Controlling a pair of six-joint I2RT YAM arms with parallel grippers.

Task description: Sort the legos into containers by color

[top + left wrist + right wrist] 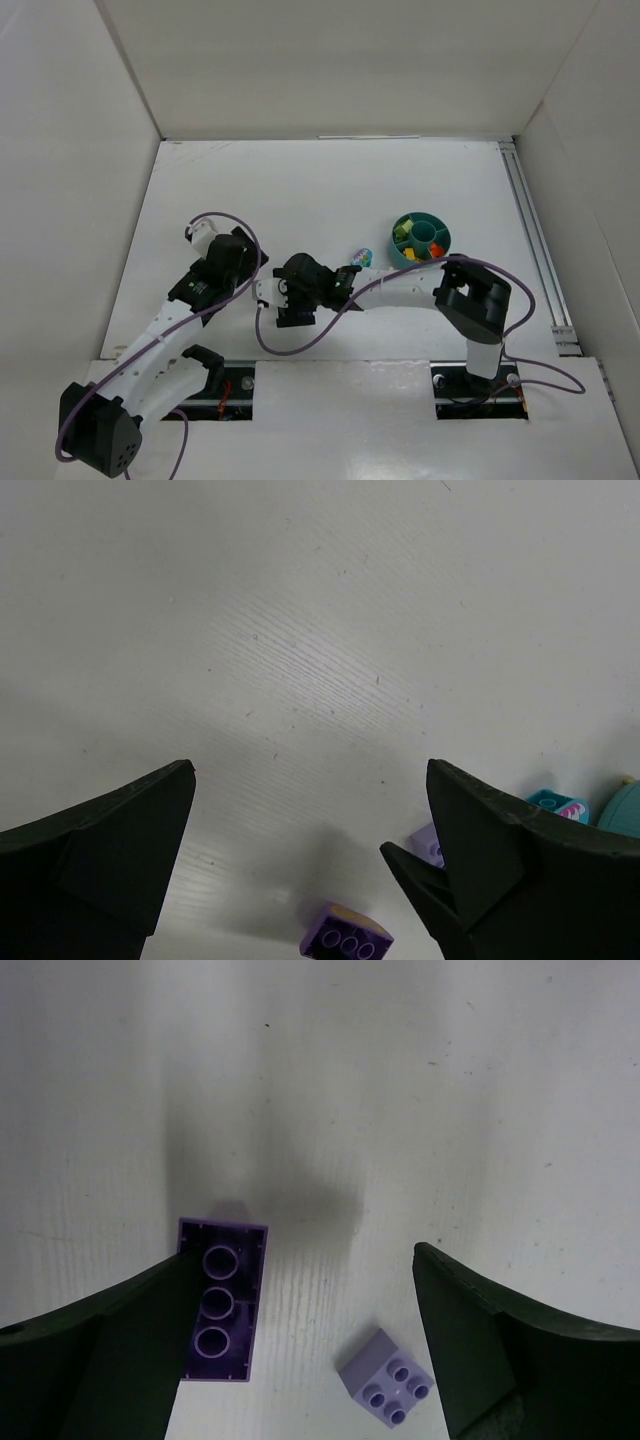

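A dark purple lego [222,1300] lies studs-down on the table, partly behind the left finger of my right gripper [306,1252]. That gripper hangs open above it. A small lavender lego [390,1380] lies between the jaws, nearer the right finger. My left gripper [310,770] is open over bare table, with the purple lego [345,940] just below its gap. The lavender lego [428,842] peeks out from behind its right finger. A cyan lego [360,257] lies left of the teal bowl [440,226], whose containers hold yellow, green and orange legos. The two grippers [252,272] [292,312] are close together.
White walls enclose the table on three sides. A metal rail [535,240] runs along the right edge. Purple cables loop around both arms. The cyan lego [558,805] and the bowl's rim [625,810] show at the right of the left wrist view.
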